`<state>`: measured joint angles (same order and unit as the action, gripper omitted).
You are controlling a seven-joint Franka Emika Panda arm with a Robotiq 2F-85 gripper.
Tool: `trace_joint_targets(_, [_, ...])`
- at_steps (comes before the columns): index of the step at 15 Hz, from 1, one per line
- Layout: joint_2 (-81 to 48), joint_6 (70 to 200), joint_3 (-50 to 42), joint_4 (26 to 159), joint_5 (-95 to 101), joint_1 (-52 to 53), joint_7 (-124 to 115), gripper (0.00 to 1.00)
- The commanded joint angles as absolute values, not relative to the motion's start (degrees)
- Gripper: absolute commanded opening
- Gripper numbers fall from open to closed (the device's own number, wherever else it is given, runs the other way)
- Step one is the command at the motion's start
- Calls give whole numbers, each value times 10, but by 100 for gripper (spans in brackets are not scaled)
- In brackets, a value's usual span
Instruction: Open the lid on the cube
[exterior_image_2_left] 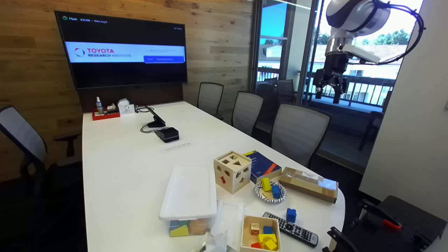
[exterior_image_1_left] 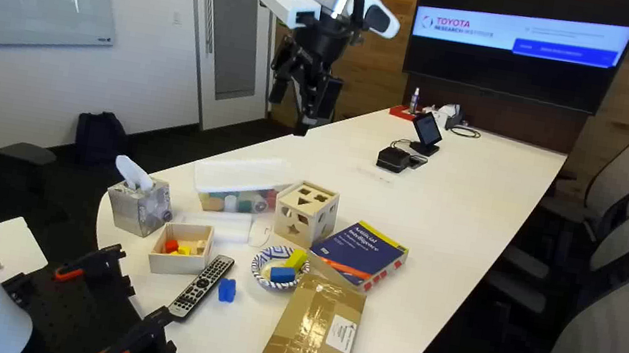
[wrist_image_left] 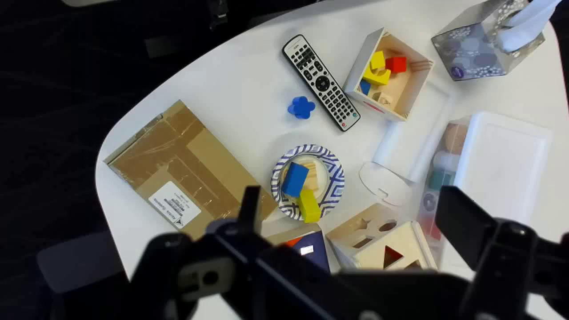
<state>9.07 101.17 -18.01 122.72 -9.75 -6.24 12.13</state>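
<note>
The lid [exterior_image_1_left: 311, 197] lies across the top of the cube [exterior_image_2_left: 232, 177], closing it, presumably so that whatever is inside cannot spill. High above the tabletop [exterior_image_1_left: 445, 191], the jaws stand wide and hold nothing, probably to allow a clear descent.

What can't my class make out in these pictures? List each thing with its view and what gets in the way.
Inside of the cube, both exterior views: mostly hidden by its sides and lid.
Rest of the book, wrist view: behind the gripper.
Rightmost chair, an exterior view: cut off by the right edge.
Label, an exterior view: print too small.
</note>
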Motion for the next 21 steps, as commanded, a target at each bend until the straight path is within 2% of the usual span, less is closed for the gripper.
trace_joint_targets(1, [89,1010,-163,1226,-100,-81,124,100])
trace_joint_targets(5, [89,1010,-163,1226,-100,-81,124,100])
trace_joint_targets(9, [37,1040,-132,1167,-100,-65,71,100])
trace_joint_targets(14, [-97,1104,-66,1037,-53,-42,-34,100])
trace_joint_targets(21, [-335,1094,-23,836,-6,-13,-36,100])
